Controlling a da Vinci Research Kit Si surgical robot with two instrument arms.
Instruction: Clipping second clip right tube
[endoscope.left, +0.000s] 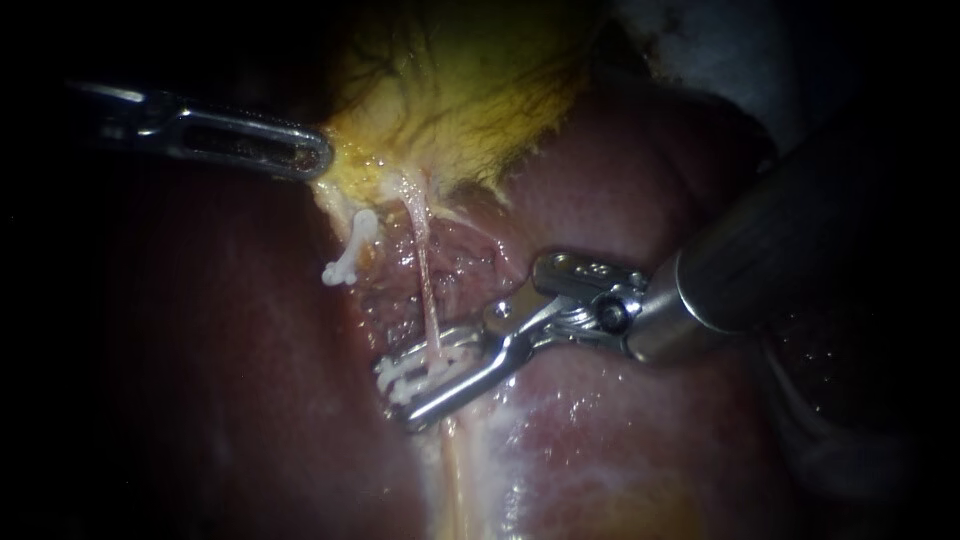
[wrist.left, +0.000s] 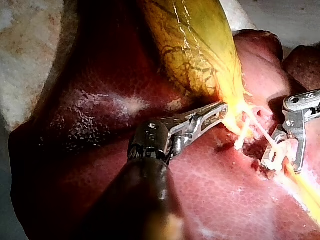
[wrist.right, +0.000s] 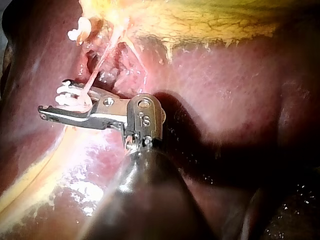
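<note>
The yellow gallbladder (endoscope.left: 460, 90) lies on the red liver (endoscope.left: 620, 200). My left instrument (endoscope.left: 310, 158) comes in from the left, its jaws shut on the gallbladder's lower edge (wrist.left: 225, 112). Two tubes run down from that edge. The short left tube carries a white clip (endoscope.left: 350, 255). The thin pink right tube (endoscope.left: 425, 290) passes between the jaws of my right instrument (endoscope.left: 400, 393). These jaws hold a white clip (endoscope.left: 425, 375) that straddles the tube, also seen in the right wrist view (wrist.right: 70, 99). I cannot tell whether another clip lies beside it.
Raw dissected tissue (endoscope.left: 470, 270) lies between the tubes and the right instrument's wrist (endoscope.left: 590, 300). A pale yellowish band (endoscope.left: 455, 480) continues below the jaws. White cloth (endoscope.left: 700, 40) shows beyond the liver.
</note>
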